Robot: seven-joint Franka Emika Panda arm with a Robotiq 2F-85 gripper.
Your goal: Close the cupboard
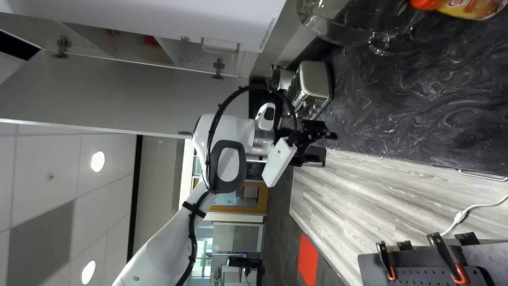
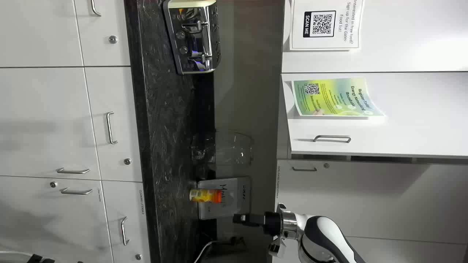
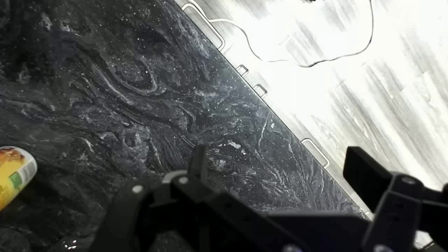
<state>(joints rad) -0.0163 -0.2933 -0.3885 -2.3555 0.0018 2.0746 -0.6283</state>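
Approach seems in hand: the pincer (image 3: 278, 162), spread near the table's (image 3: 164, 115) front edge, should next push the ajar cupboard door (image 2: 406, 122) shut.

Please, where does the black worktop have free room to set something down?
Bare worktop lies between the toaster and the clear jar, and along the front edge. It is crowded near the wall, where jar, yellow can and white sign stand close.

Kitchen: toaster (image 2: 195, 40) on worktop (image 2: 164, 120).
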